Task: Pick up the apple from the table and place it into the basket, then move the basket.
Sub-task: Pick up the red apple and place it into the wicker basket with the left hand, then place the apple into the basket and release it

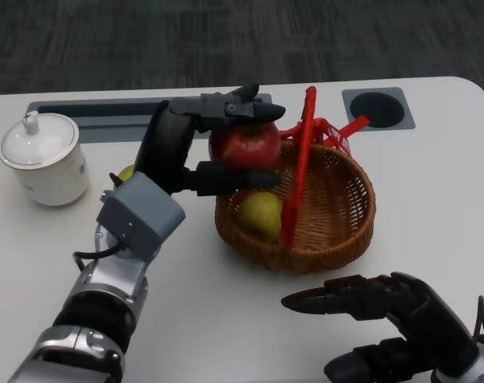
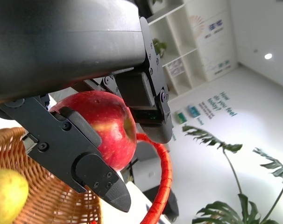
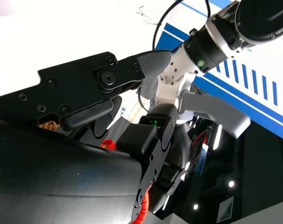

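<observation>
My left hand grips a red apple and holds it in the air over the near left rim of the wicker basket. In the left wrist view the apple sits between the black fingers, above the basket's weave. The basket has an upright red handle and holds a yellow-green pear. My right hand hovers low at the front right, fingers apart and holding nothing, just short of the basket's front rim.
A white lidded cup stands at the left. A yellow-green fruit peeks out behind my left wrist. A grey cable slot and a round grommet lie at the table's far edge.
</observation>
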You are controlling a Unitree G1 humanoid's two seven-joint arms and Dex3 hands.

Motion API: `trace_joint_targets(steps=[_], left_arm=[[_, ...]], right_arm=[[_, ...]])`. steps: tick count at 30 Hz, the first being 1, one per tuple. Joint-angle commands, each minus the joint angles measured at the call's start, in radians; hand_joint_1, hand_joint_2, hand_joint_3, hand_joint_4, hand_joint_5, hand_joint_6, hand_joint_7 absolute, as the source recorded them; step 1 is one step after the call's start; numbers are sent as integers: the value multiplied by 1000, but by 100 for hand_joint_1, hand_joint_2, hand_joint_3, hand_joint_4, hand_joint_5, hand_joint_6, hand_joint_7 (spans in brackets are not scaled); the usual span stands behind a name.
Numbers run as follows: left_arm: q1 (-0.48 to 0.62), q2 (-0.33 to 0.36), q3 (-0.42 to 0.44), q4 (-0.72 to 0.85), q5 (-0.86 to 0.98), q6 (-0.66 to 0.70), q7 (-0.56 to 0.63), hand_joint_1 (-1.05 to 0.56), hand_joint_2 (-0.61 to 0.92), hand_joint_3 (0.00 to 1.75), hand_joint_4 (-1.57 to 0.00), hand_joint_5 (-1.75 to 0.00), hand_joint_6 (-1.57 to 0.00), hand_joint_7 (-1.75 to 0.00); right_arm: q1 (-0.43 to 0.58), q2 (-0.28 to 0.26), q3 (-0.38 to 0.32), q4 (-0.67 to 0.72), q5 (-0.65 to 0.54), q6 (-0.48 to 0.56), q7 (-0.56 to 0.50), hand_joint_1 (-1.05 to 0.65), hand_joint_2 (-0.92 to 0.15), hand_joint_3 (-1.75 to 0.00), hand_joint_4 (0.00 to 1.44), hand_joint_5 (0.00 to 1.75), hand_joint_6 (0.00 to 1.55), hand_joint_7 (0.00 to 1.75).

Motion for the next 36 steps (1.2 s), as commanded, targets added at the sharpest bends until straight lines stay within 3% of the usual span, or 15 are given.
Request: trace_joint_targets(steps=[1,14,20,27,31,36], left_arm=[[-55,-18,17,65,-21,27,-25,-8,81,1,-122,0,-110,0],[-72,-52,25,176,5,105,-30,-12,82,0,-117,0,-106,0],[-60,-41,16,171,14,104,-47,-20,78,0,-77,0,-73,0],[-70,4,-15,149,47,97,-105,-47,74,0,-26,0,-32,0],[-76,16,-12,138,39,105,-143,-52,73,0,-13,0,-25,0],[-74,34,-8,119,37,84,-158,-56,74,0,-10,0,-23,0]], right_arm=[[21,-13,2,-34,-6,11,-17,-51,-91,0,93,0,83,0],[56,-31,7,-82,3,34,-28,-52,-92,0,92,0,83,0],[57,-37,12,-92,6,32,-27,-51,-92,0,92,0,83,0],[47,-39,16,-85,18,41,-21,-52,-91,0,94,0,85,0],[43,-44,18,-84,25,44,-15,-51,-91,0,94,0,84,0],[36,-48,23,-77,46,41,-3,-50,-90,0,94,0,85,0]])
